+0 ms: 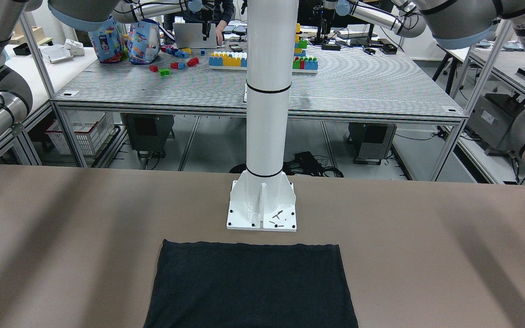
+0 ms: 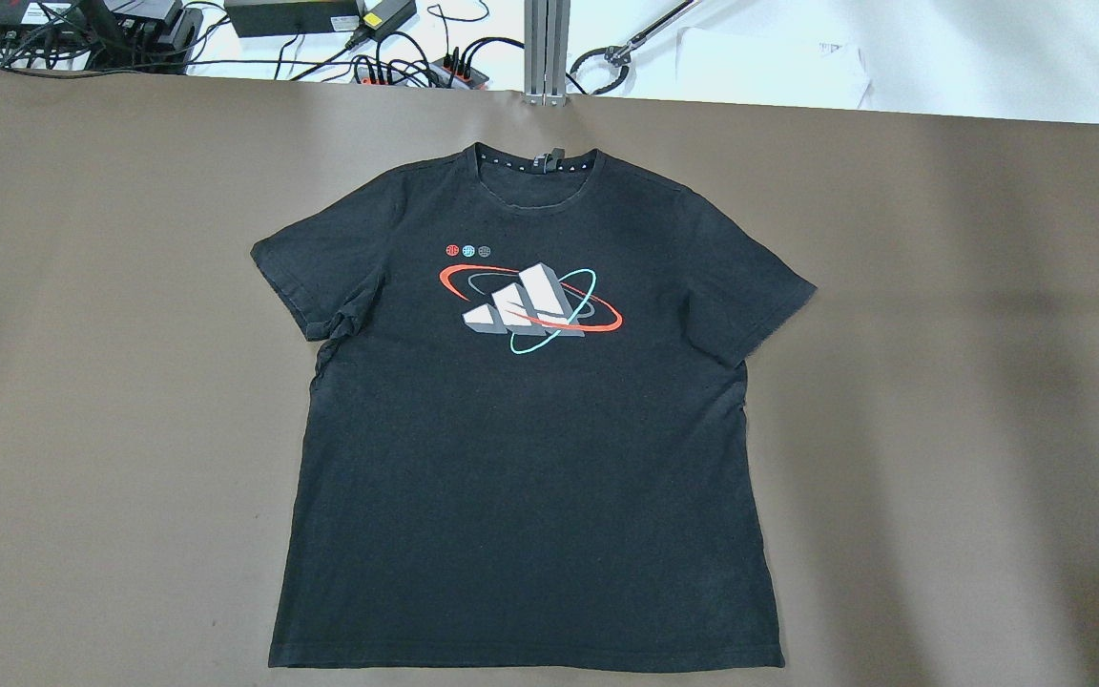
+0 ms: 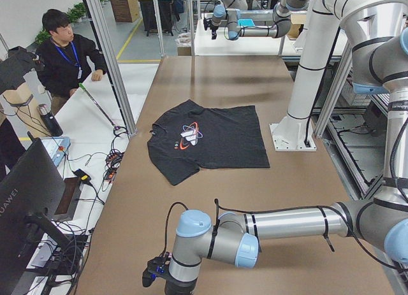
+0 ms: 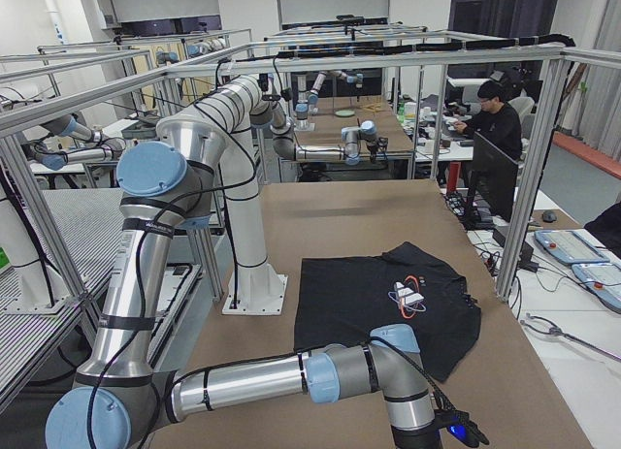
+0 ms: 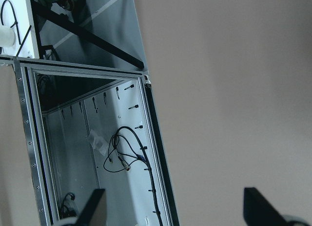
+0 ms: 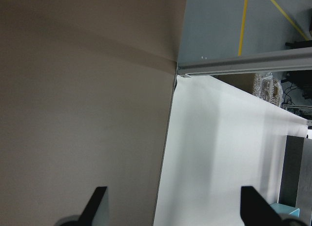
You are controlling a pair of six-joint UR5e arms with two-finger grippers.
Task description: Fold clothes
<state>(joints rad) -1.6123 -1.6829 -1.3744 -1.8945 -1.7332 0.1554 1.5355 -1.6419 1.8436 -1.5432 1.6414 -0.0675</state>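
A black T-shirt with a red, white and teal print on the chest lies flat and spread out on the brown table, collar away from the robot. Its hem lies just in front of the white pillar's base. It also shows in the side views. My left gripper is open and empty, far from the shirt at the table's left end. My right gripper is open and empty at the table's right end.
The white pillar stands at the robot's side of the table. Cables and power units lie beyond the far edge. An open metal cabinet is below the left gripper. A white surface adjoins the table by the right gripper. A person stands nearby.
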